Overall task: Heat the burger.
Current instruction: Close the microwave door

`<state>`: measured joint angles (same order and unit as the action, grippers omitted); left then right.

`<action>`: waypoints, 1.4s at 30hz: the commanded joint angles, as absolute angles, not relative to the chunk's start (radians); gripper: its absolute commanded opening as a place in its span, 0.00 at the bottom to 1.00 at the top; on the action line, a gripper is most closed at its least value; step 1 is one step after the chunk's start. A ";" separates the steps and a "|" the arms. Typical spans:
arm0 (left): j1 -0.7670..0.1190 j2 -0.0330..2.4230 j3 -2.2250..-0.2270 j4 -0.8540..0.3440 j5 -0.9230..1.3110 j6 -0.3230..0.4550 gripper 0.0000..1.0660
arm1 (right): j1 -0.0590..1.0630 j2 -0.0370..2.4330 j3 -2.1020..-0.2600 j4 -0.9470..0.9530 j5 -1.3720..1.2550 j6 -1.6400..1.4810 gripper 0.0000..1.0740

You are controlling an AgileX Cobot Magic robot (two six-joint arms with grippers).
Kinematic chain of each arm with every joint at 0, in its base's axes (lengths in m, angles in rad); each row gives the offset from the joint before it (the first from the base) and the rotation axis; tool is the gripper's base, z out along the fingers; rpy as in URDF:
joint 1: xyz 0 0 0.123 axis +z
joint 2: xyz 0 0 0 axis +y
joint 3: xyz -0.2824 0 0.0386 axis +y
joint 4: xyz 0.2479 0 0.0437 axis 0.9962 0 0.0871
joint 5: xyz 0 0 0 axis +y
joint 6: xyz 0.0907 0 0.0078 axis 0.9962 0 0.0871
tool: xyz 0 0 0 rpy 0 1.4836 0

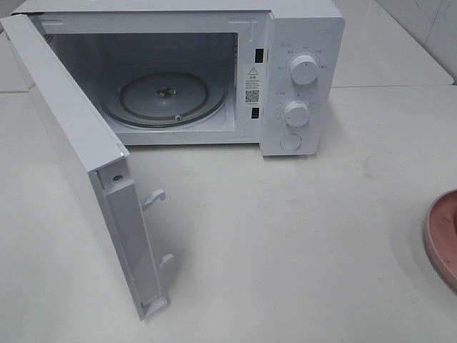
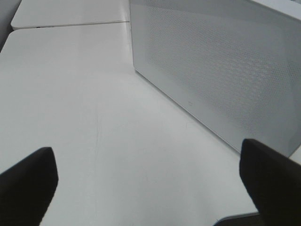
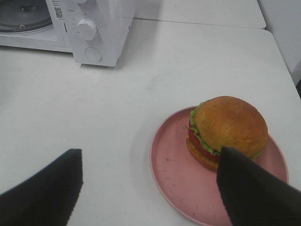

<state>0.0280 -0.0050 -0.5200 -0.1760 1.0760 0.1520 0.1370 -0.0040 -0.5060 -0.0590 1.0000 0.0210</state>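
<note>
High camera looks down and forward from the near side at the open microwave (image 1: 214,71), door (image 1: 86,179) swung toward it, white surface (image 1: 285,236) filling the lower half; mid distance. Pink plate (image 1: 444,236) only clipped at its right edge.

Left wrist view sits low and close over the surface (image 2: 94,117), facing the door's perforated outer panel (image 2: 216,70) (claw fingers (image 2: 28,183) dark at the lower corners).

Right wrist view looks down at a slant, plate (image 3: 178,179) with burger (image 3: 228,125) near, microwave knobs (image 3: 87,29) farther off.

Shared: high and right wrist both catch knobs, turntable and plate; high and left wrist share the door.
</note>
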 commanded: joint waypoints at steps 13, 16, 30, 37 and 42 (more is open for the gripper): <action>0.031 0.254 -0.538 -0.183 0.774 0.152 0.40 | 0.131 -0.031 -0.502 -0.059 0.993 0.015 0.70; 0.031 0.311 -0.525 -0.184 0.716 0.152 0.17 | 0.131 -0.031 -0.502 -0.059 0.993 0.015 0.70; 0.031 0.452 -0.331 -0.324 0.283 0.368 0.00 | 0.131 -0.031 -0.502 -0.059 0.993 0.015 0.70; 0.031 0.516 -0.210 -0.387 0.000 0.491 0.00 | 0.131 -0.031 -0.502 -0.059 0.993 0.015 0.70; 0.031 0.594 -0.208 -0.385 -0.122 0.488 0.00 | 0.131 -0.031 -0.502 -0.059 0.993 0.015 0.70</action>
